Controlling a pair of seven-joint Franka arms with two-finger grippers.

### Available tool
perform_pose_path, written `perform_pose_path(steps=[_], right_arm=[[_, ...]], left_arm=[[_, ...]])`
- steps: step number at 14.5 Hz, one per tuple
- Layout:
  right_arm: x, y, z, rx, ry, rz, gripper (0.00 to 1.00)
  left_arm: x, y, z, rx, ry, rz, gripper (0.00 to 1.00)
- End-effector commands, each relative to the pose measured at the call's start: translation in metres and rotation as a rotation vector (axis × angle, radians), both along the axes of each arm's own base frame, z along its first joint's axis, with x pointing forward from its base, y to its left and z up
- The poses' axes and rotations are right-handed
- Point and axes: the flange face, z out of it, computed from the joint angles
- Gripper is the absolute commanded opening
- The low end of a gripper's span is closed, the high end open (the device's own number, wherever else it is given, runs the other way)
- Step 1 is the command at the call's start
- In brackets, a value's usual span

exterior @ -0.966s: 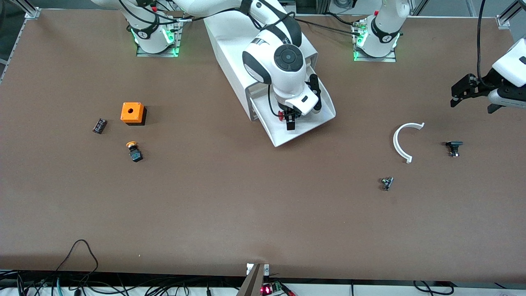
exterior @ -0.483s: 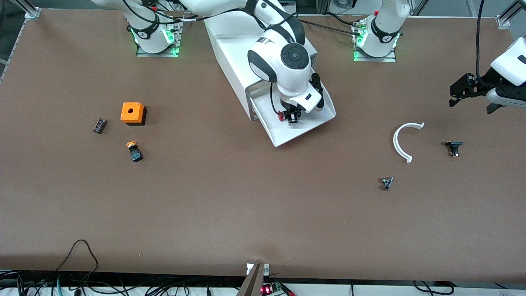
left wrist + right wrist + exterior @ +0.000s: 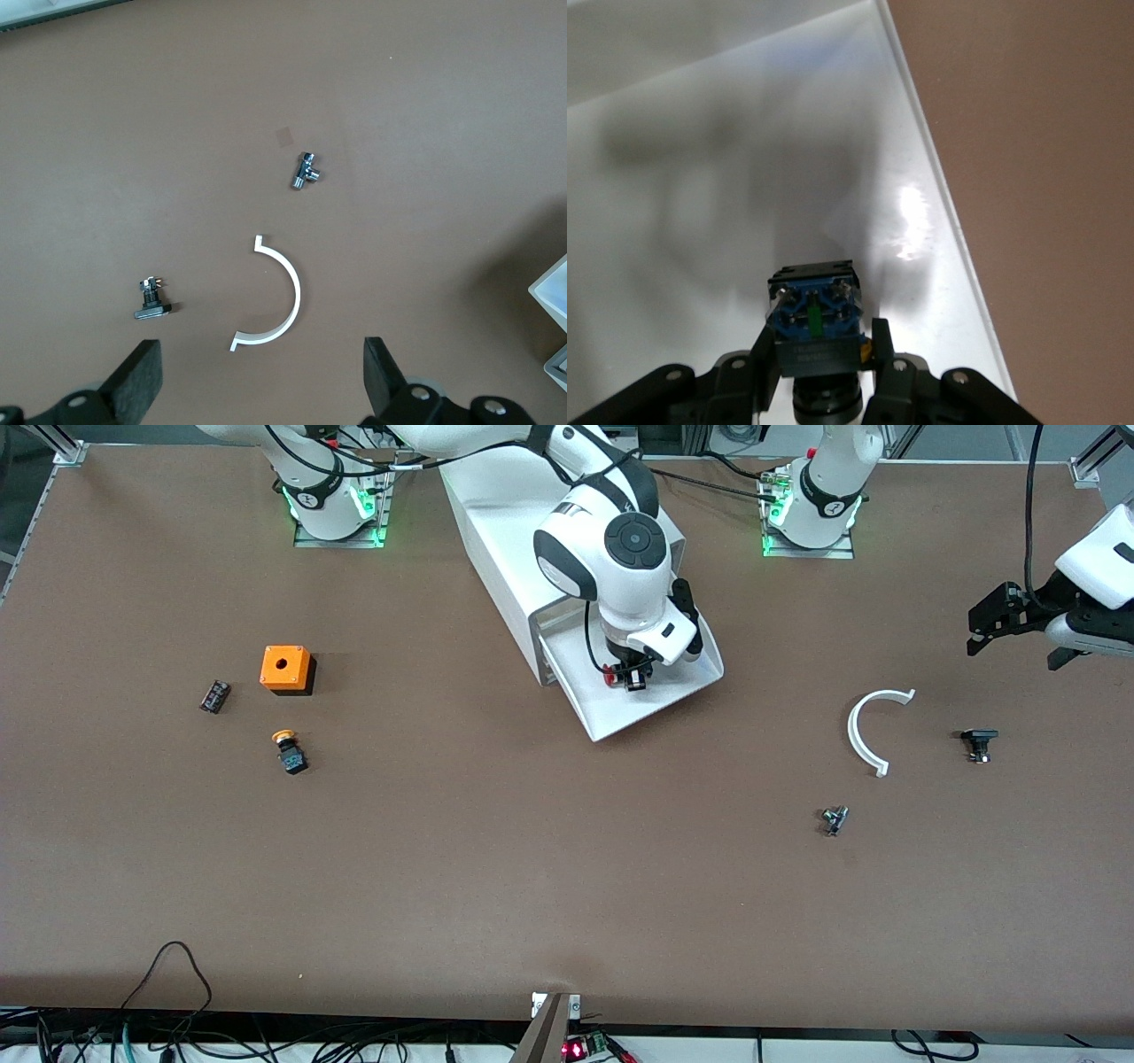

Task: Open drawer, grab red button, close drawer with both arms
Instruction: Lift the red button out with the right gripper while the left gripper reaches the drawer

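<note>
The drawer (image 3: 682,684) stands pulled out from the foot of the white cabinet (image 3: 496,522), toward the front camera. My right gripper (image 3: 631,680) is down in the drawer and shut on the button (image 3: 611,677), whose red cap shows beside the fingers. In the right wrist view the button's black-and-blue body (image 3: 812,310) sits between the two fingers (image 3: 880,341) of my right gripper (image 3: 822,350), over the drawer's white floor (image 3: 700,177). My left gripper (image 3: 1014,646) waits open and empty above the table at the left arm's end; it also shows in the left wrist view (image 3: 261,381).
An orange box (image 3: 285,669), a yellow-capped button (image 3: 288,751) and a small black part (image 3: 214,695) lie toward the right arm's end. A white curved piece (image 3: 864,731), a black part (image 3: 978,742) and a metal fitting (image 3: 834,819) lie under the left gripper's area.
My right gripper, open before, has come down a little and closed on the button inside the drawer. The left gripper has barely moved.
</note>
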Motion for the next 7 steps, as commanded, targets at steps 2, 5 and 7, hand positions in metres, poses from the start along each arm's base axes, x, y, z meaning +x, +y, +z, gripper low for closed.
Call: perform_pose_path(steps=[2,5,7], right_arm=[[0.009,-0.020,0.083,0.062,-0.057,-0.050,0.14],[0.054,-0.082,0.128,0.108,-0.073,-0.292,0.14],[0.091,-0.126,0.148,0.111,-0.119,-0.443,0.14]], left_arm=[[0.008,-0.010,0.000,0.025,0.006,0.026,1.00],[0.020,-0.040,-0.025,0.011,0.033,0.098,1.00],[0.029,-0.079,-0.053,-0.003,0.056,0.155,1.00]])
